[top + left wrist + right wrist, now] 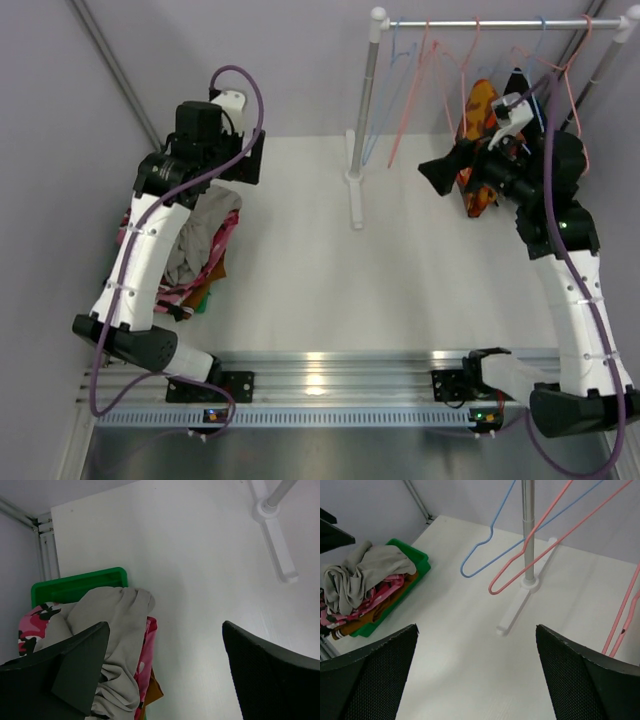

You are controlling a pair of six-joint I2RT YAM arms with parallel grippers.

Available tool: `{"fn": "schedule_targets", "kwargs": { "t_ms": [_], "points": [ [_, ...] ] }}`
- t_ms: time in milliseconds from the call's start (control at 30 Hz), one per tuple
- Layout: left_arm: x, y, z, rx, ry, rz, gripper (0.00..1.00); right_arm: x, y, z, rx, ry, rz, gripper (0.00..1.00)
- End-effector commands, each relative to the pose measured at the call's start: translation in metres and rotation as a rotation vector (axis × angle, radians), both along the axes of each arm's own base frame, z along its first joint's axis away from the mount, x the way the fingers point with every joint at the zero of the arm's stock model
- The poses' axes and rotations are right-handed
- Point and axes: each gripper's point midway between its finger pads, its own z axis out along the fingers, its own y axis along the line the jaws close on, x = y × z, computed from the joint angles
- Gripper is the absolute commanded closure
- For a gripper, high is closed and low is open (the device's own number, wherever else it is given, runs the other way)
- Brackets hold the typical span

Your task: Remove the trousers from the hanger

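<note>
The three trousers lie piled in a green bin (75, 585) at the table's left. The light grey pair (115, 630) is on top, the pink floral pair (146, 650) under it, and the rust-brown pair (154, 690) at the bottom. The pile also shows in the right wrist view (365, 570) and in the top view (205, 228). My left gripper (165, 680) is open and empty, above the table just right of the pile (248, 158). My right gripper (477, 680) is open and empty, beside the rack (437, 172).
A white clothes rack (362, 110) stands at the back with bare pink (545, 540) and blue (490, 545) hangers. An orange-patterned garment (480, 120) hangs behind my right wrist. The rack's foot (277, 545) rests on the table. A purple wall borders the left.
</note>
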Motion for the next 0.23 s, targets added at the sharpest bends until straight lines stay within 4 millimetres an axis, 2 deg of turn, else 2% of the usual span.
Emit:
{"fn": "schedule_targets", "kwargs": {
  "t_ms": [0, 200],
  "points": [
    [-0.003, 0.019, 0.025, -0.002, -0.102, 0.097, 0.01, 0.016, 0.006, -0.016, -0.043, 0.037, -0.016, 0.01],
    [-0.008, 0.032, 0.029, 0.018, -0.126, 0.148, 0.01, 0.018, 0.010, -0.003, -0.051, 0.011, -0.004, 0.01]
  ]
}}
